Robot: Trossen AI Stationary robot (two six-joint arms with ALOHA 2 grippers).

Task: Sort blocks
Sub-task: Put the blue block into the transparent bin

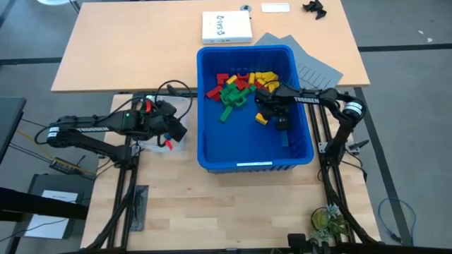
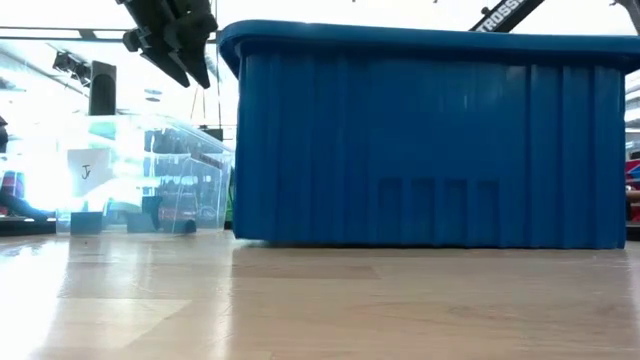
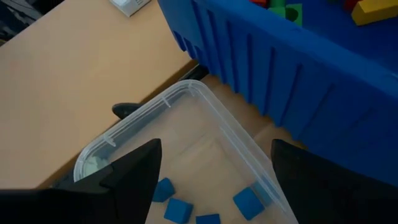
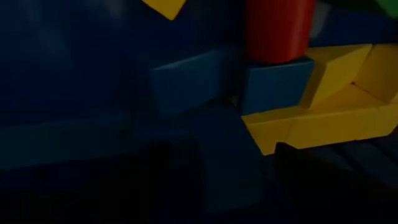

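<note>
A heap of red, green and yellow blocks (image 1: pixel 236 88) lies in the far half of the large blue bin (image 1: pixel 254 164). My right gripper (image 1: pixel 272 118) reaches down into the bin and is open. In its wrist view my right gripper (image 4: pixel 230 180) hovers close over blue blocks (image 4: pixel 273 84), a yellow block (image 4: pixel 329 118) and a red block (image 4: pixel 277 28). Left of the bin stands a clear tub (image 3: pixel 186 90) with several blue blocks (image 3: pixel 180 208) on its bottom. My left gripper (image 3: pixel 216 144) hangs open above the tub with nothing between its fingers.
A white box (image 1: pixel 227 27) and a grey sheet (image 1: pixel 311 63) lie beyond the bin on the far table. The bin's tall wall (image 2: pixel 430 140) stands right beside the tub (image 2: pixel 170 180). Bare wooden table stretches in front of the bin.
</note>
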